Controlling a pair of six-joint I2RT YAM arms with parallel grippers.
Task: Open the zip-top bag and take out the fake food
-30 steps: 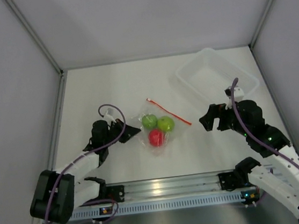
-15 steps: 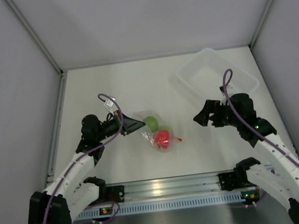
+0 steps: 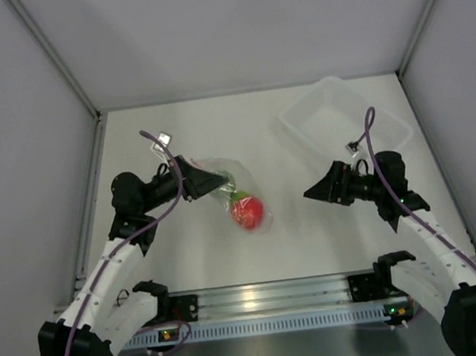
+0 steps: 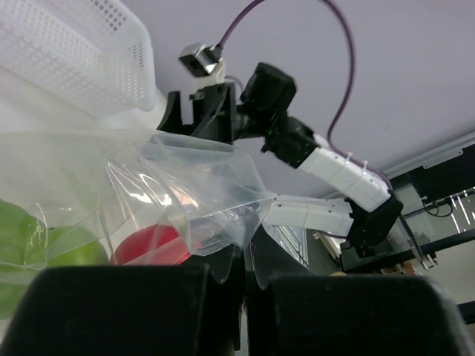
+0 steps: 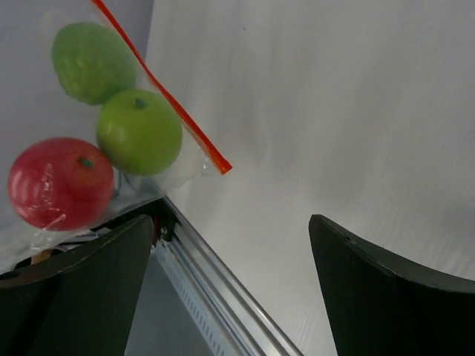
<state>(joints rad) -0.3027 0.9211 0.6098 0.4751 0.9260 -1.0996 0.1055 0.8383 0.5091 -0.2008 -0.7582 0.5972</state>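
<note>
left pincer (image 3: pixel 211 182) clamped shut on an edge of the clear bag (image 3: pixel 238 197), bag hanging just ahead of its tips, red ball (image 3: pixel 248 210) and two green balls (image 5: pixel 139 132) inside; right pincer (image 3: pixel 314 192) jaws wide, nothing between, bag straight ahead of it but well apart, plastic tub (image 3: pixel 334 115) beside it

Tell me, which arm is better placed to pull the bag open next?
Likely right. The left pincer is shut on the bag, busy holding it; the right pincer is open, free, and faces its red strip.
</note>
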